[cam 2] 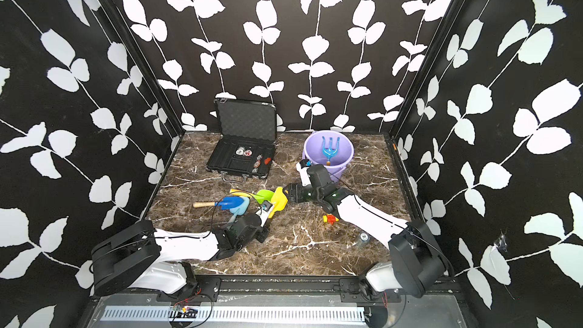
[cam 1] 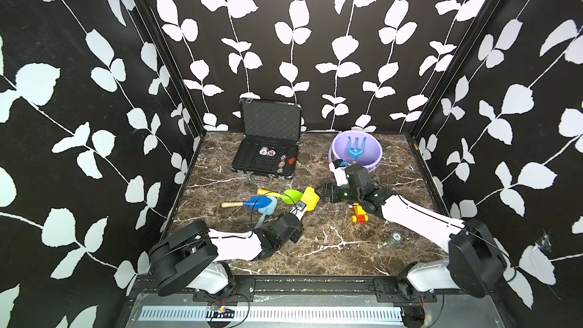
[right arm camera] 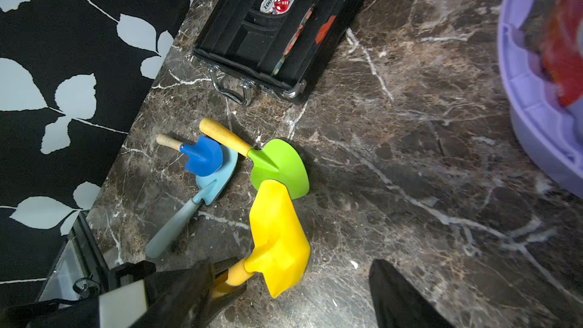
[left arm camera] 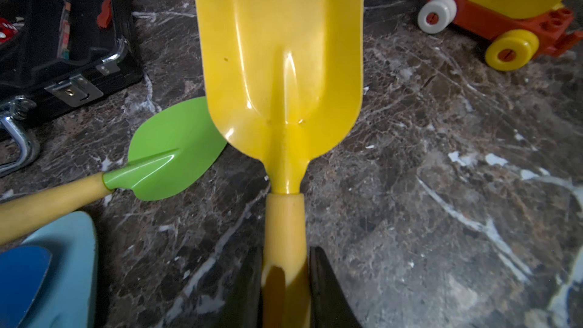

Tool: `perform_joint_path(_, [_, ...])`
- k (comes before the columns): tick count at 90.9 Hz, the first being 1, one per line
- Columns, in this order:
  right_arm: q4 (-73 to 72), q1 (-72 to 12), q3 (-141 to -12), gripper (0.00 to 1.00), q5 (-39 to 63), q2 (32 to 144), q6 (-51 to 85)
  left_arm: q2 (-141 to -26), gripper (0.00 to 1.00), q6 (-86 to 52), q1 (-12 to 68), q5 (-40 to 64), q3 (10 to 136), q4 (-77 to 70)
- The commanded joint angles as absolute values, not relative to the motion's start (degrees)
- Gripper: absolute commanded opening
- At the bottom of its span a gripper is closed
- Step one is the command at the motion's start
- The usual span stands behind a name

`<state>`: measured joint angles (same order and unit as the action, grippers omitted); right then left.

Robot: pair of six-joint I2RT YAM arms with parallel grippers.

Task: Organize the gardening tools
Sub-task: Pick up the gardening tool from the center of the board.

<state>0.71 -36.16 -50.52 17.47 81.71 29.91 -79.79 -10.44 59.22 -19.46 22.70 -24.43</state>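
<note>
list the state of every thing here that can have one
black case, open, lid upright
purple bucket, upright, blue fork inside
yellow shovel, gripped by its handle
left gripper, shut on yellow shovel
right gripper, open, beside the yellow blade
green shovel, lying on the table
blue shovel, lying on light-blue shovel
toy vehicle, upright on its wheels

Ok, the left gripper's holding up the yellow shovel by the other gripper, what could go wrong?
The left gripper holds the yellow shovel by its handle only, so a nudge from the open right gripper at the blade could twist it loose. If dropped, it would likely land on the green shovel.
</note>
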Motion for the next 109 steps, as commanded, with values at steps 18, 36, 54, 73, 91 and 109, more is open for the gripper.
perform_joint_path(18, [-3.8,-38.3,-54.7,0.70,21.8,88.1,31.0,-76.0,0.00,-8.9,59.2,-21.4,21.3,-29.5])
perform_joint_path(36, [-4.2,-39.3,-56.2,0.64,22.5,91.2,30.9,-74.5,0.00,-8.8,59.2,-21.5,20.8,-29.7])
perform_joint_path(54, [-5.9,-40.0,-56.2,0.41,22.6,92.7,31.0,-73.7,0.00,-8.8,59.3,-21.6,20.9,-29.6])
perform_joint_path(73, [-5.0,-40.5,-56.1,0.00,19.9,92.2,29.8,-72.8,0.02,-10.3,59.2,-22.1,20.6,-29.7])
perform_joint_path(91, [-1.8,-42.0,-57.1,0.00,16.6,88.8,25.8,-68.7,0.65,-12.0,59.2,-22.1,19.0,-29.9])
perform_joint_path(109, [1.5,-43.3,-58.8,0.00,11.9,84.7,21.8,-59.0,0.89,-14.4,59.2,-24.3,15.1,-29.6])
